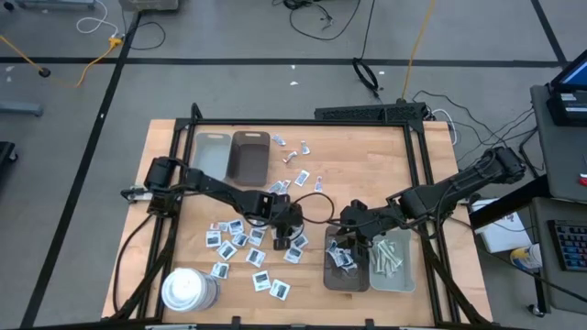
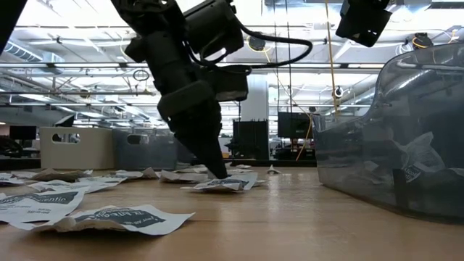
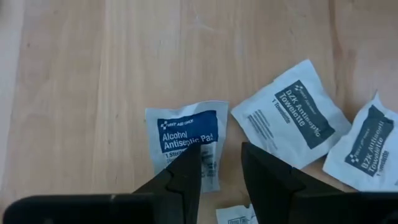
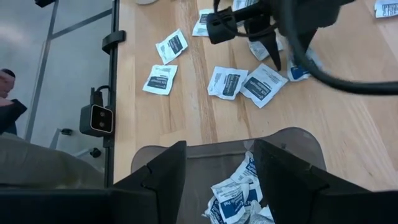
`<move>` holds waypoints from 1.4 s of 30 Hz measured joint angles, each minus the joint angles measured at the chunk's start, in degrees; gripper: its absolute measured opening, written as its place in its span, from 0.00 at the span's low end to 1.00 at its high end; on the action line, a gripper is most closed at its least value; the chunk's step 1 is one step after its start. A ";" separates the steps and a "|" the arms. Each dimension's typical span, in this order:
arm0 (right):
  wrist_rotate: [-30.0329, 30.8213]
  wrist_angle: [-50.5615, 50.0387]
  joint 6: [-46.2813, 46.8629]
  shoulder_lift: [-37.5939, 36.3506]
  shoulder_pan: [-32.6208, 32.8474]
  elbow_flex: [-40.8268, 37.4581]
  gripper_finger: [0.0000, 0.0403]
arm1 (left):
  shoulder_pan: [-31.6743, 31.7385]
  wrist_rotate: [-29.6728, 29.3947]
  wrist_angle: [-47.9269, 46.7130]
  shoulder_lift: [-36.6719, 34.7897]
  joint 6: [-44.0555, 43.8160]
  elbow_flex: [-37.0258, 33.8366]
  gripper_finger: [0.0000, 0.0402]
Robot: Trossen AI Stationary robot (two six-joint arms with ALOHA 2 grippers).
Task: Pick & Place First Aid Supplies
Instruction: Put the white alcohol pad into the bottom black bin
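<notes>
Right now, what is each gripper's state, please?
Left gripper: open, empty, over a packet.
Right gripper: open, empty, above the brown tray.

In the left wrist view, the blue-banded packet (image 3: pixel 186 144) at centre reads "FIRST AID ONLY" and "Alcohol Antiseptic Pa", the remainder hidden. The white packet (image 3: pixel 290 114) at centre right reads "BZK Antiseptic Towelette". The packet at the right edge (image 3: pixel 368 149) reads "Antiseptic Towelette".
</notes>
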 joint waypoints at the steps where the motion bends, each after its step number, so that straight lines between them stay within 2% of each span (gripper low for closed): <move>1: -0.01 -0.02 -0.05 0.00 0.00 0.00 0.45 | 0.26 0.65 -0.16 0.00 -0.53 0.00 0.30; 5: -0.04 0.00 -0.05 0.00 0.00 0.00 0.45 | 0.97 1.86 -2.02 -0.02 -1.13 0.00 0.24; 10: 0.00 0.00 -0.82 0.00 0.00 0.00 0.45 | 1.82 4.22 -2.52 -0.04 0.03 0.00 0.03; 16: 1.57 0.07 0.65 0.00 0.02 0.00 0.45 | 2.27 7.52 -5.11 -2.78 -2.15 -0.27 0.01; 24: 3.21 3.48 -1.27 0.00 0.02 0.00 0.45 | 1.81 7.78 3.25 -11.66 -3.62 -0.36 0.00; 30: 6.43 6.54 -5.49 0.00 0.02 -0.02 0.45 | 0.22 8.10 25.55 -17.07 -8.18 -8.61 0.00; 37: 9.18 14.30 -13.26 0.00 -0.31 -0.02 0.45 | -3.09 8.28 60.16 -18.91 -17.19 -22.13 0.00; 39: 9.06 16.33 -15.38 0.08 -0.28 -0.02 0.45 | -3.58 8.19 64.90 -18.84 -20.13 -24.01 0.00; 42: 9.07 18.61 -17.82 0.59 -0.50 -0.02 0.45 | -3.76 9.07 65.55 -18.91 -21.45 -24.22 0.00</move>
